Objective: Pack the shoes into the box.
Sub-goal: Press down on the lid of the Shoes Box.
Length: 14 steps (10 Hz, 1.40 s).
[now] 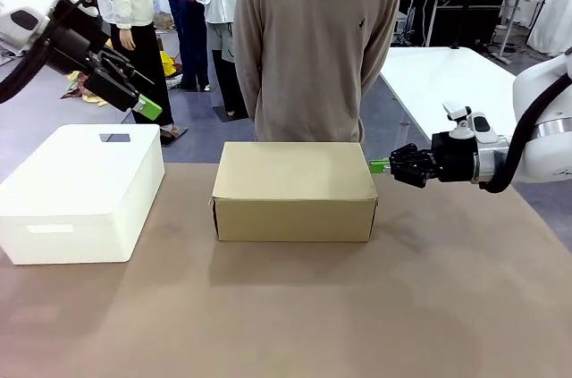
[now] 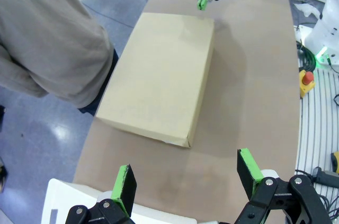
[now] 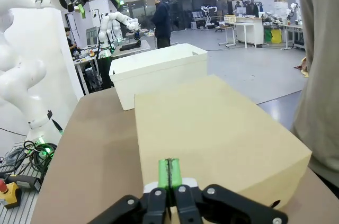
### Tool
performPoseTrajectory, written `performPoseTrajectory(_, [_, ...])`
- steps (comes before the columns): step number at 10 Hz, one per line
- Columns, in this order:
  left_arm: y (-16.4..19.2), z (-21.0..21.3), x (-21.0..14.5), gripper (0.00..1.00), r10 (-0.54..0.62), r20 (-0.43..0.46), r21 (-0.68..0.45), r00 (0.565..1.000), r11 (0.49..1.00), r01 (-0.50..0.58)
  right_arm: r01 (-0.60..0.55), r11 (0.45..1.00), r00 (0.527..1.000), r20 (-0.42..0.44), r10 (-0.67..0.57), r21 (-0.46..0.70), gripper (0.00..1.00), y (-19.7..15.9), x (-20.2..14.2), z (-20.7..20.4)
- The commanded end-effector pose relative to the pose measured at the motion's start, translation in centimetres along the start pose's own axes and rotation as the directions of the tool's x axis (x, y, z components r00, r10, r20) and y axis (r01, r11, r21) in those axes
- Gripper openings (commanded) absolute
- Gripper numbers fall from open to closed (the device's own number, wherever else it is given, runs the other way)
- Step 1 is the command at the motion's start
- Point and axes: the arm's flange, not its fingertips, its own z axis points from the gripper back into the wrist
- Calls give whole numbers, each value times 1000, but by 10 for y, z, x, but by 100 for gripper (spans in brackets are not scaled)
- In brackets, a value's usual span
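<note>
While brown tabletop runs bare up front, tan cardboard shoebox sits mid-table, lid shut, contents hidden. White plastic bin w/ lid to its left. R gripper pinched closed, pads at box's right top edge. L gripper raised over bin, jaws spread, empty. Person behind box; lab benches beyond.

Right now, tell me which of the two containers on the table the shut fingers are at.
The tan cardboard box in the middle. The right gripper, fingers shut, sits at its top edge; the white bin stands off to the left, under the raised, open left gripper.
</note>
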Motion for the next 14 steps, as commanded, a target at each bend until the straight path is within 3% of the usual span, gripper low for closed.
performPoseTrajectory(1, [1, 1, -1, 100, -12, 16, -10, 1000, 1000, 12, 0, 1000, 1000, 0, 0, 0, 0, 0, 0, 0])
performPoseTrajectory(3, [1, 1, -1, 100, -12, 16, -10, 1000, 1000, 12, 71, 994, 996, -40, -74, -81, 0, 4, 25, 0])
performPoseTrajectory(7, [1, 1, -1, 100, -12, 16, -10, 1000, 1000, 12, 189, 978, 964, -173, -201, -83, 0, 18, 73, 4])
performPoseTrajectory(12, [0, 0, 0, 100, 0, 0, 0, 1000, 1000, 0, 209, 971, 925, -298, -235, -119, 98, 50, 117, 2])
performPoseTrajectory(13, [-2, -4, 6, 100, -1, 1, -21, 1000, 1000, 1, 200, 969, 915, -327, -238, -147, 100, 55, 122, 3])
performPoseTrajectory(14, [-1, -9, 13, 80, 41, -35, -27, 999, 999, -42, 189, 965, 902, -356, -243, -179, 100, 60, 127, 4])
